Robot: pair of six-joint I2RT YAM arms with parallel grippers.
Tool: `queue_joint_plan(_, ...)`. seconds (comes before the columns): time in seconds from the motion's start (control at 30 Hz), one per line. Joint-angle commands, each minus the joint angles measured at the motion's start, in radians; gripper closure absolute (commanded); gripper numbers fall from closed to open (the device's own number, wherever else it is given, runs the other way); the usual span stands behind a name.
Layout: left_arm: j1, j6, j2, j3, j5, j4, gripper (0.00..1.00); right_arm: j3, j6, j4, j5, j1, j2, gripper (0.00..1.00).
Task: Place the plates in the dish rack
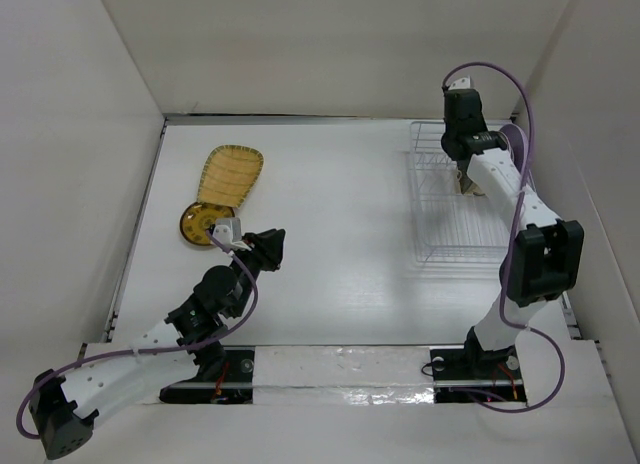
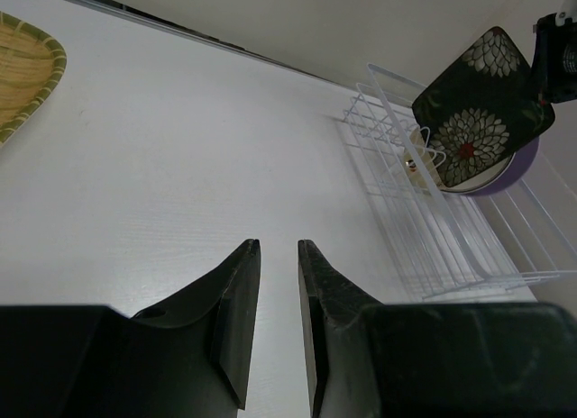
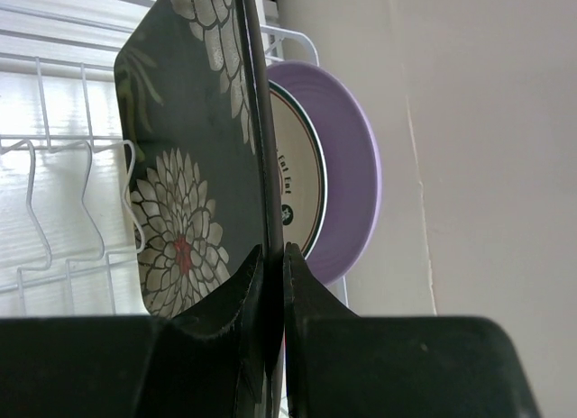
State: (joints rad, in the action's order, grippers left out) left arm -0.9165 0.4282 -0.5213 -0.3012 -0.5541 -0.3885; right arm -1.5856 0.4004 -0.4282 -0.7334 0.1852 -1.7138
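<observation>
On the left of the white tabletop (image 1: 340, 204) lies a yellow squarish plate with a woven look (image 1: 230, 174). Just beside it is a round brown-gold plate (image 1: 198, 224), partly hidden by the left arm. The left pincer (image 2: 278, 249) has its flat black fingers a little apart, with nothing between them. To the right stands the thin white wire dish rack (image 1: 450, 224). There the right pincer (image 3: 270, 253) pinches the rim of a black rectangular plate with white flowers (image 3: 185, 166), held on edge. Behind it, half hidden, stand a cream round plate (image 3: 296, 179) and a smooth lavender round plate (image 3: 352, 184).
</observation>
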Motion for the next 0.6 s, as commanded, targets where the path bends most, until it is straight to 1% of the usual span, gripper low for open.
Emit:
queue_joint_plan(0.0,-0.004,0.000,0.000,0.010,-0.001,-0.027,0.79,-0.037,0.022,0.192,-0.093,0.029,0.023,1.00)
queue_joint_plan(0.23,-0.004,0.000,-0.011,0.007,-0.003,-0.026,0.78,-0.022,-0.104,0.137,-0.086,0.030,-0.043,1.00)
queue_joint_plan(0.47,-0.004,0.000,-0.017,0.007,-0.004,-0.030,0.76,-0.008,-0.236,0.128,-0.014,0.010,-0.033,1.00)
queue_joint_plan(0.5,-0.004,-0.003,-0.020,0.007,-0.004,-0.032,0.76,-0.010,-0.247,0.128,-0.014,0.010,-0.032,0.99)
queue_joint_plan(0.53,-0.004,-0.002,-0.023,0.007,-0.004,-0.032,0.75,-0.010,-0.270,0.126,-0.012,0.010,-0.029,0.93)
queue_joint_plan(0.57,-0.004,-0.002,-0.026,0.005,-0.004,-0.033,0.75,-0.017,-0.282,0.117,-0.011,0.010,-0.024,0.89)
